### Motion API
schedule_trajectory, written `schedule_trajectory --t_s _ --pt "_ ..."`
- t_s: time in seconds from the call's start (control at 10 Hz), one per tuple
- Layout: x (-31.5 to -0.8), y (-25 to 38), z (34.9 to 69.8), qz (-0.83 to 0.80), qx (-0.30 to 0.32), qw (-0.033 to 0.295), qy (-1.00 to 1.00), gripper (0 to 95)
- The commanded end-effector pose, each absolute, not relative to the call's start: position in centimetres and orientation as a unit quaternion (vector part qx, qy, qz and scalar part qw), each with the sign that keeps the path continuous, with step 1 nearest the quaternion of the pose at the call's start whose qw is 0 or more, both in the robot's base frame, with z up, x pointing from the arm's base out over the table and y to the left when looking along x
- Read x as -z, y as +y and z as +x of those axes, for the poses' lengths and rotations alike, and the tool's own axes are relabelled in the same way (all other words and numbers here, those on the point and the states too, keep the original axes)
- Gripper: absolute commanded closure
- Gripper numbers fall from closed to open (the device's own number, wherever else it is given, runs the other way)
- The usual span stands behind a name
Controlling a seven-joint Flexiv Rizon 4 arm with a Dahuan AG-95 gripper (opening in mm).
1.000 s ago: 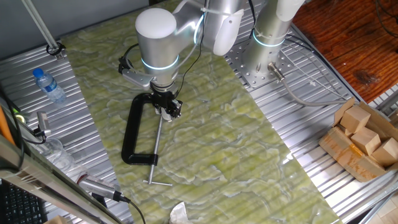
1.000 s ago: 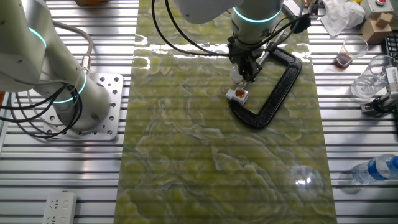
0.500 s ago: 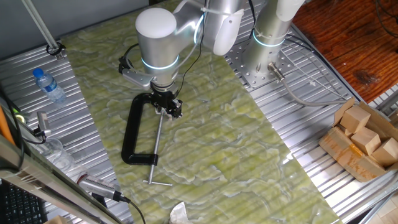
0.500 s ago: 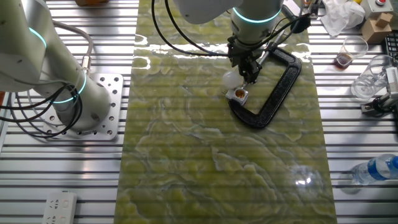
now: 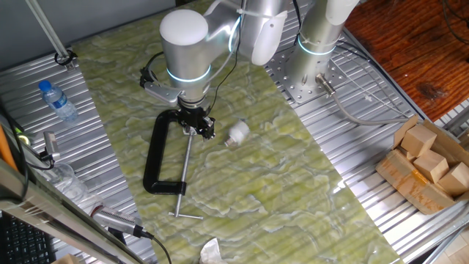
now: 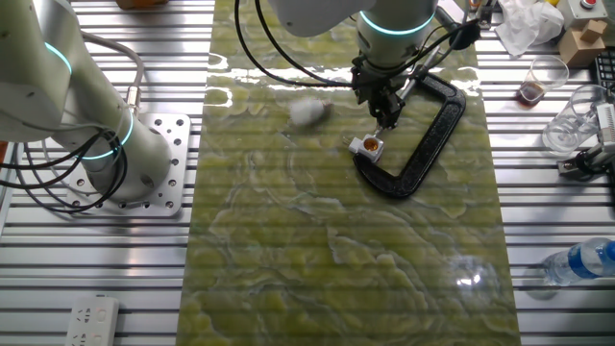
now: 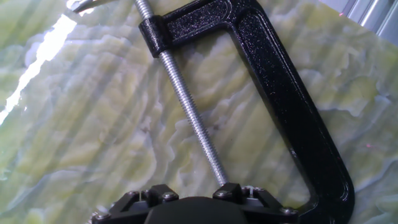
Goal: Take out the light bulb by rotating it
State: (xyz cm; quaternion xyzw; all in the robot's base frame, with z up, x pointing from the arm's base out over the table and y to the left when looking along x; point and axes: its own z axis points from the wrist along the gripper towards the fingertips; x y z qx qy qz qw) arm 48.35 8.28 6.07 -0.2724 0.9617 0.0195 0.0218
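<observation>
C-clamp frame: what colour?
Black C-clamp, with a bare silver threaded screw; clearest in the hand view.

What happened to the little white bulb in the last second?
The light bulb left the gripper and now lies loose on the green mat, away from the socket. The arm, the black C-clamp and the socket kept their places.
</observation>
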Motion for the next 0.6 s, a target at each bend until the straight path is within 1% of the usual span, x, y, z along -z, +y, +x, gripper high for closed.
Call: schedule_trajectory --t_s 0.1,0.6 --pt "-6.2 8.3 48.4 -0.265 -0.021 0.021 0.964 95.0" --pt "-8.2 8.3 48.3 -0.245 -0.026 0.010 0.969 95.0"
